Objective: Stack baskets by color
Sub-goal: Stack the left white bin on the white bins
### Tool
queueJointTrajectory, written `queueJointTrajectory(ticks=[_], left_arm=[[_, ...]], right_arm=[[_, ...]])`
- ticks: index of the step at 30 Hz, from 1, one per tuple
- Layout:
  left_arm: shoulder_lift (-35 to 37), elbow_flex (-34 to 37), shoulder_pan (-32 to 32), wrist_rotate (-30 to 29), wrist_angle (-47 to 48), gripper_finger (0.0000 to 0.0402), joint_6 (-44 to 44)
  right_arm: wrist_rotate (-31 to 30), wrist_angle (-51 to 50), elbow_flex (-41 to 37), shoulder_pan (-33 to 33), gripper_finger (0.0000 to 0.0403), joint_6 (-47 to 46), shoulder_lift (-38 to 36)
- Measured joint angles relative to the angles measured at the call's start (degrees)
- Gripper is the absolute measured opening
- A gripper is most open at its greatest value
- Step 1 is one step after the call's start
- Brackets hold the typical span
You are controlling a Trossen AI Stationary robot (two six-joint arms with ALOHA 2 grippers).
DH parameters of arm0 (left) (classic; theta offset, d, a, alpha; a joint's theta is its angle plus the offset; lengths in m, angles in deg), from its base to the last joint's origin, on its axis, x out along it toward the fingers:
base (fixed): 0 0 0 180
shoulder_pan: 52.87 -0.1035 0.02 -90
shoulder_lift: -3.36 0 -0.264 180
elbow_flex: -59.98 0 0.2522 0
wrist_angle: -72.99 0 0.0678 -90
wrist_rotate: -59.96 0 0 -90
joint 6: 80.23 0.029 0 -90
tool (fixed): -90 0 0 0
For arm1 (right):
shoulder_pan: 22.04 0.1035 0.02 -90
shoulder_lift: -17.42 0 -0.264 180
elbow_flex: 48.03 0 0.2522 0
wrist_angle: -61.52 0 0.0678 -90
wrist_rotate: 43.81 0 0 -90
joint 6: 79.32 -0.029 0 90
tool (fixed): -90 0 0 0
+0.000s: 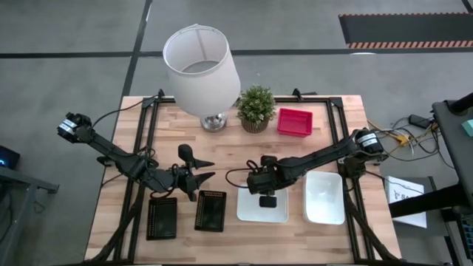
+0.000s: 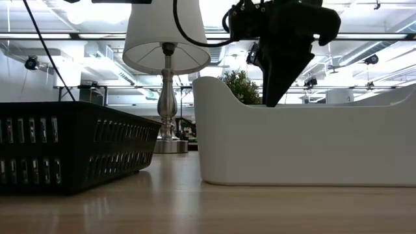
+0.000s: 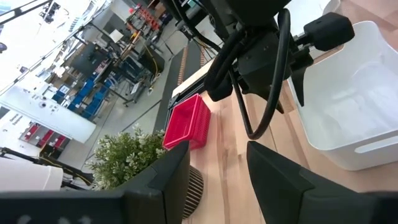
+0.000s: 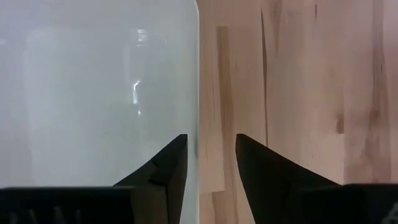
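Observation:
Two white baskets lie on the table: one near the middle, also seen in the low view, and one to its right. My right gripper points steeply down over the middle one, open. One finger is above its inside, the other above bare wood, and the basket's far wall is between them. Two black baskets rest on their bottoms at the near left. A red basket sits at the far right. My left gripper hovers open above the black baskets, with nothing between its fingers.
A white-shaded lamp and a small potted plant stand at the table's far middle. Black frame rails run along the table's left and right sides. Bare wood lies between the two grippers.

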Motion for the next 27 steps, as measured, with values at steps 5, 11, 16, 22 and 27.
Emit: queueJointTrajectory(ticks=[5, 11, 16, 22, 27], left_arm=[[0.0, 0.0, 0.0, 0.0, 0.0, 0.0144, 0.0], [0.0, 0.0, 0.0, 0.0, 0.0, 0.0144, 0.0], [0.0, 0.0, 0.0, 0.0, 0.0, 0.0144, 0.0], [0.0, 0.0, 0.0, 0.0, 0.0, 0.0144, 0.0], [0.0, 0.0, 0.0, 0.0, 0.0, 0.0144, 0.0]], right_arm=[[0.2, 0.2, -0.4, 0.0, 0.0132, -0.2, 0.0], [0.4, 0.4, -0.6, 0.0, 0.0160, -1.2, 0.0], [0.4, 0.5, -1.2, 0.0, 0.0193, -1.4, 0.0], [0.4, 3.7, -2.3, 0.0, 0.0201, -1.4, 0.0], [0.4, 5.9, -3.6, 0.0, 0.0201, -1.4, 0.0]])
